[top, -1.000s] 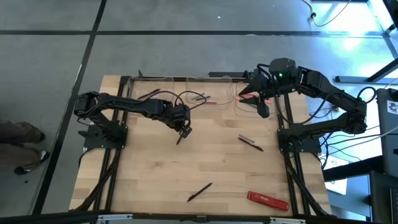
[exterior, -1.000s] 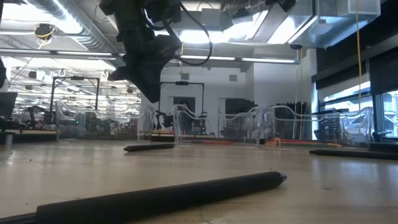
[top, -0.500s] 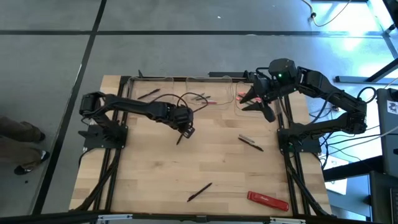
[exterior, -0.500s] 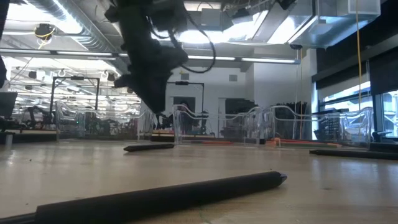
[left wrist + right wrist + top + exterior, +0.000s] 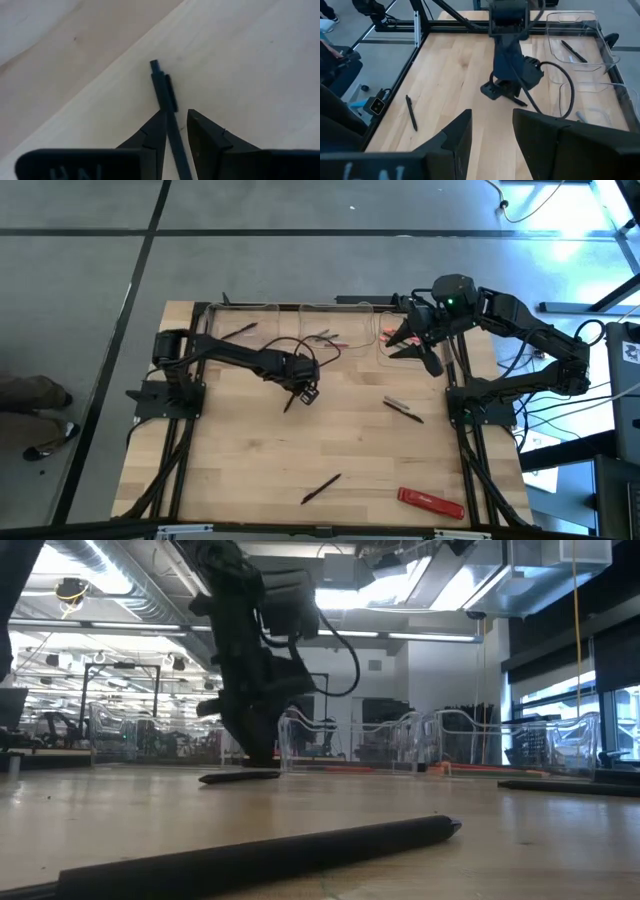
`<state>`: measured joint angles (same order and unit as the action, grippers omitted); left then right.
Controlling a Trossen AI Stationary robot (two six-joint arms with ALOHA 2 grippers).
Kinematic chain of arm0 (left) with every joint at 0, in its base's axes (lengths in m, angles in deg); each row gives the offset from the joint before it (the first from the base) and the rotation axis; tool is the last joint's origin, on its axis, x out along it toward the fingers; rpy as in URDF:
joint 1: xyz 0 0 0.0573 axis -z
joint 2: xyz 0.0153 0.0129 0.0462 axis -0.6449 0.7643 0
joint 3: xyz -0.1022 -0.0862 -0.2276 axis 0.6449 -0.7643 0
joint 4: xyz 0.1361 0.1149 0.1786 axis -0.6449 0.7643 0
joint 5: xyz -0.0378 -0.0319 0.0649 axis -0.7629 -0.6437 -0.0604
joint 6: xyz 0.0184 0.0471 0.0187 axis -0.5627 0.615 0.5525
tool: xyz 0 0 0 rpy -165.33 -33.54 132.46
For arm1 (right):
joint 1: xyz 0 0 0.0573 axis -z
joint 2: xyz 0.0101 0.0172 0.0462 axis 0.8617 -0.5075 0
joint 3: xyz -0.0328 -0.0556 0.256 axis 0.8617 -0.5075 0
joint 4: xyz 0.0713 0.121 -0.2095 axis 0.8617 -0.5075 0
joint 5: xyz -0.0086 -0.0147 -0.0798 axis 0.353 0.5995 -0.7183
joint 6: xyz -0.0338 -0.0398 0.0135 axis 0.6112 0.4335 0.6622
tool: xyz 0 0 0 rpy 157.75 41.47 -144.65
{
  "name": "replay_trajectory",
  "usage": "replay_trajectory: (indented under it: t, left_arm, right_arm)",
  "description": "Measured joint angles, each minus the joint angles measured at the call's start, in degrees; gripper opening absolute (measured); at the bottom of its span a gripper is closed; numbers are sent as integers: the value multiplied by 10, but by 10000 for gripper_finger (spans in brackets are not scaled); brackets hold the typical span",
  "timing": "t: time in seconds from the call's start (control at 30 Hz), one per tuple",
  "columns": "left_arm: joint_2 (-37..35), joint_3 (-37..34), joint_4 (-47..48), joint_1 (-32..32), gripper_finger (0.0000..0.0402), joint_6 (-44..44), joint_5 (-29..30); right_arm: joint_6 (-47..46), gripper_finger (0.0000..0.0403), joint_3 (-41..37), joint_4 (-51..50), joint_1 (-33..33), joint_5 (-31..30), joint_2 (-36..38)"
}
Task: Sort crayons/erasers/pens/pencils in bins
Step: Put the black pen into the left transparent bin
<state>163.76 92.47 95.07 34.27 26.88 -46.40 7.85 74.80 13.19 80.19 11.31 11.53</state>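
The left gripper (image 5: 303,394) is down at the middle of the table (image 5: 360,450), its two fingers (image 5: 154,131) parted a little and standing either side of a black pen (image 5: 168,107) that lies flat on the wood — the pen runs through the gap, and I cannot tell whether the fingers press it. The right gripper (image 5: 424,352) hangs by the back right corner, over the right-hand bin (image 5: 398,340), jaws apart with nothing between them. Three clear bins line the back edge: the left bin (image 5: 240,320) has a black pen (image 5: 238,331) in it, the middle bin (image 5: 330,320) holds a few thin sticks. More pens lie loose — two (image 5: 403,409) toward the right edge, another (image 5: 321,488) near the front edge. A flat red bar (image 5: 431,501) sits at the front right corner.
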Motion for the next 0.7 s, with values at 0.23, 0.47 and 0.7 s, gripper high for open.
replay_trajectory:
  t: [0.23, 0.47, 0.7]
  left_arm:
    - [17, 0, -28, 0, 70, 19, 15]
    - [24, 1, -33, 0, 70, 28, 35]
    - [55, 3, -45, 1, 70, 27, 29]
  right_arm:
    - [0, 145, 0, 0, 0, 0, 0]
    - [0, 145, 0, 0, 0, -2, 0]
    - [0, 145, 0, 2, 0, -2, 0]
